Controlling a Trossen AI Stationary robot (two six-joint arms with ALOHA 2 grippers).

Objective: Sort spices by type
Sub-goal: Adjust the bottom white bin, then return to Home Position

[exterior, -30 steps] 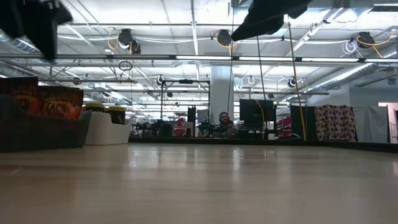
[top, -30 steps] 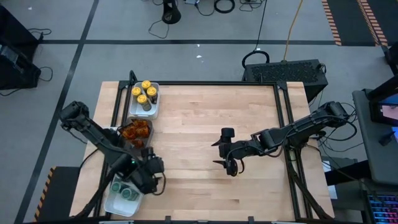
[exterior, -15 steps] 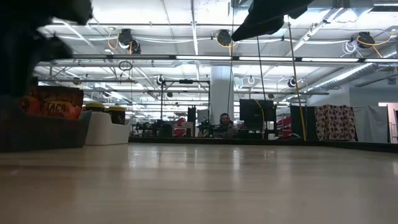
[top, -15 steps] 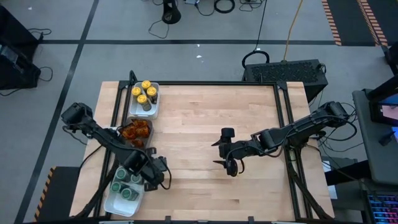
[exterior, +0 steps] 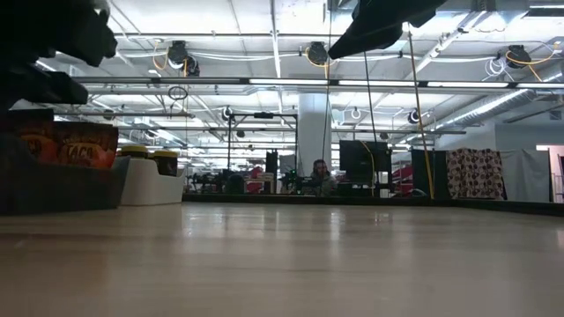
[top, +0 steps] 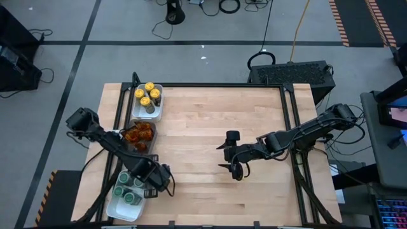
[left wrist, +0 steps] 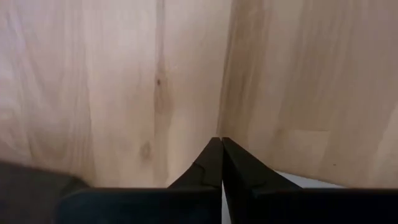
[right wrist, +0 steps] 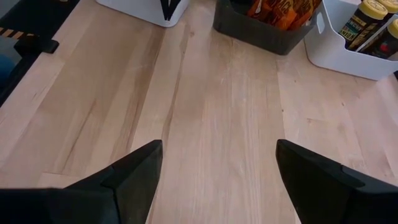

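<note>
The left end effector (top: 164, 179), fingers pressed together and empty, hovers over bare desk (top: 210, 121) just beside the green-lidded jars (top: 127, 189), nearer than the spread right end effector (top: 230, 166).

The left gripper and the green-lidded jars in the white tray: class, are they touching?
Apart. In the high view the left gripper sits over bare table beside the white tray; the left wrist view shows its fingers shut on nothing above wood, clear of the green-lidded jars.

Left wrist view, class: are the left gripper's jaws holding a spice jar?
No. The left gripper has its jaws shut tip to tip over bare wooden table, nothing between them.
</note>
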